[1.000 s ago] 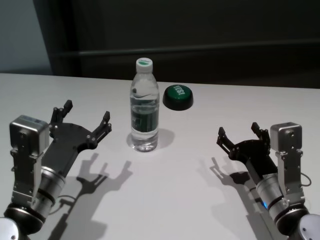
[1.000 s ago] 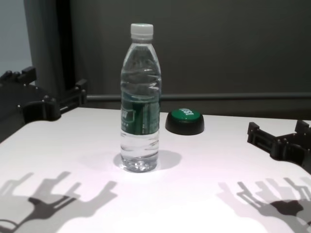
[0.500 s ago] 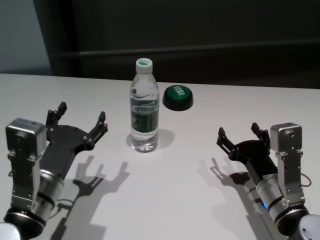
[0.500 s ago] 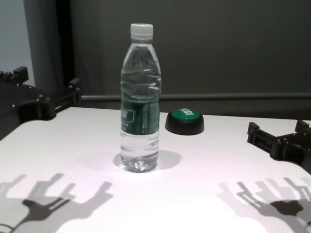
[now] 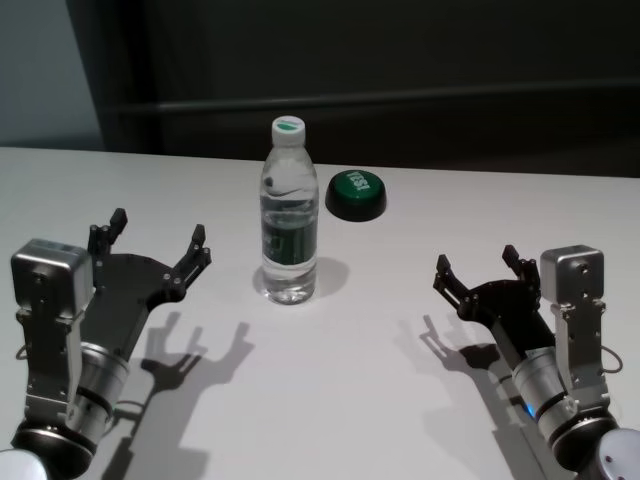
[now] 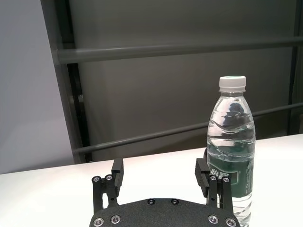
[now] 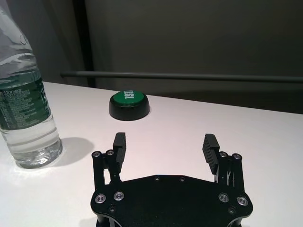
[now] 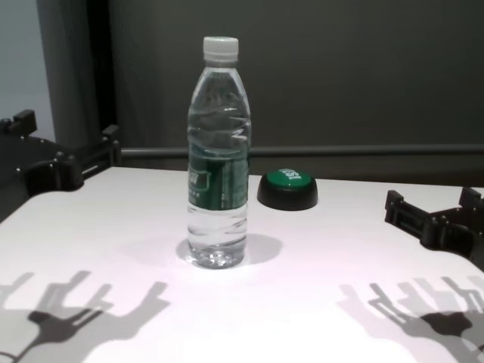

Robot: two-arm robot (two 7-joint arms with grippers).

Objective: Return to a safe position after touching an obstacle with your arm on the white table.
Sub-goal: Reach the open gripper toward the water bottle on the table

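Clear plastic, the obstacle [image 5: 289, 222] stands upright mid-way on the white table [image 5: 350, 400] in the head view, a green button [image 5: 356, 194] just behind it; left gripper [image 5: 155, 245] and right gripper [image 5: 478, 268] hover apart from it, fingers spread. Left wrist view: the bottle [image 6: 231, 146] rises beyond one finger [image 6: 204, 175]; right wrist view: bottle [image 7: 26, 109] and button [image 7: 129, 104] lie ahead; chest view: nothing touches the bottle [image 8: 218, 162].

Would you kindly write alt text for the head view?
A clear water bottle stands upright on a white table, a green button behind it. The open left pincer and open right pincer hover either side, touching nothing.
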